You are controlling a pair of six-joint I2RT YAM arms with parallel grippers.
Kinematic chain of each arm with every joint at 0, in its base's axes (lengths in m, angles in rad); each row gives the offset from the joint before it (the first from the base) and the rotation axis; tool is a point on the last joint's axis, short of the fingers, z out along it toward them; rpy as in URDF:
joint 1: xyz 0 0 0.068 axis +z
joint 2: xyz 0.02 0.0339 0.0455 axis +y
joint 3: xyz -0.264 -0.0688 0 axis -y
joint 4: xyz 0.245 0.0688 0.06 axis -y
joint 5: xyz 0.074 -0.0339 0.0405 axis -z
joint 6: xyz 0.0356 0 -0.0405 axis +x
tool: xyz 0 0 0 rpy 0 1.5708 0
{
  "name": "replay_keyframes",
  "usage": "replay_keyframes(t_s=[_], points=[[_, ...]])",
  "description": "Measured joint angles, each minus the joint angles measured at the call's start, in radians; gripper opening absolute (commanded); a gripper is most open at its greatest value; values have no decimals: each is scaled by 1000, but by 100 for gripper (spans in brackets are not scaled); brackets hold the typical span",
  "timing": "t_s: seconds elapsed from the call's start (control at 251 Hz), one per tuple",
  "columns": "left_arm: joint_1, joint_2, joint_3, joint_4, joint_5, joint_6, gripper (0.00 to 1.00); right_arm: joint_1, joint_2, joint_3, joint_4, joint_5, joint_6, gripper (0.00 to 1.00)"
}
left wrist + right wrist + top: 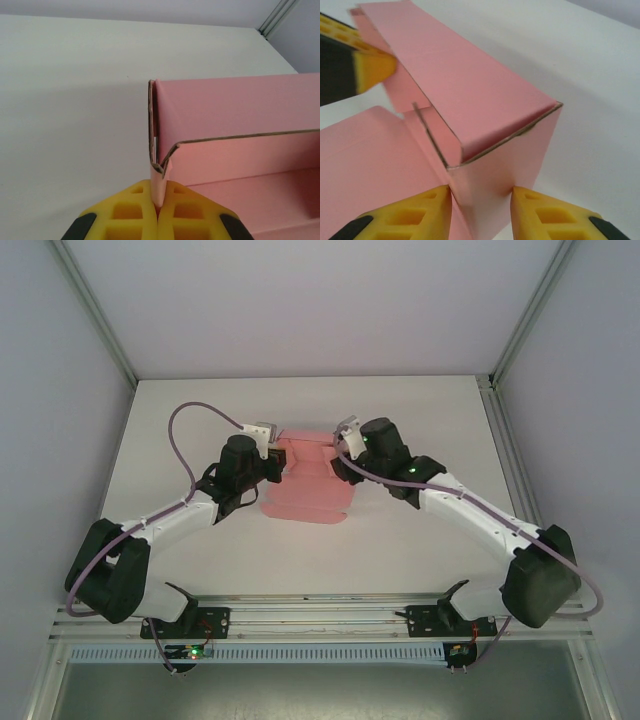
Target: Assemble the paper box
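Mid-table, a touch toward the far edge, sits the pink box (305, 490), half built: a flat panel spreads toward the near edge of the table (420, 530) and one long wall stands up on the far side. Left claw (159, 202) is clenched tight on the card. From its wrist view the yellow fingers (125, 215) meet with a thin pink tab pinched between them, right at the corner where the upright wall folds over and shows its brown cut edge. Right claw (481, 200), just right of the table's middle, is at the opposite end of that wall. Its pads sit on both sides of the card, but it is not grasping the box yet, jaws still partly apart and closing around the end panel. Along the wall, in the right wrist view, a yellow fingertip of the left claw shows at the other end. Both arms lean in over the table's middle, the box bridged between them.
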Motion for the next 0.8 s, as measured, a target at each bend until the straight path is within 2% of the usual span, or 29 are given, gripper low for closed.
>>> replay_keyframes(t_s=[0.247,0.455,0.595,0.798], points=[[-12,-15,0,-38,-49,-12,0,65,77,7,97,286,37,10],[-61,-16,47,-82,-110,-37,0,92,131,7,183,515,56,5],[-105,-6,116,-196,-216,-91,0,114,185,34,198,645,68,1],[-188,109,340,-459,-472,-252,0,129,232,77,201,776,105,1]])
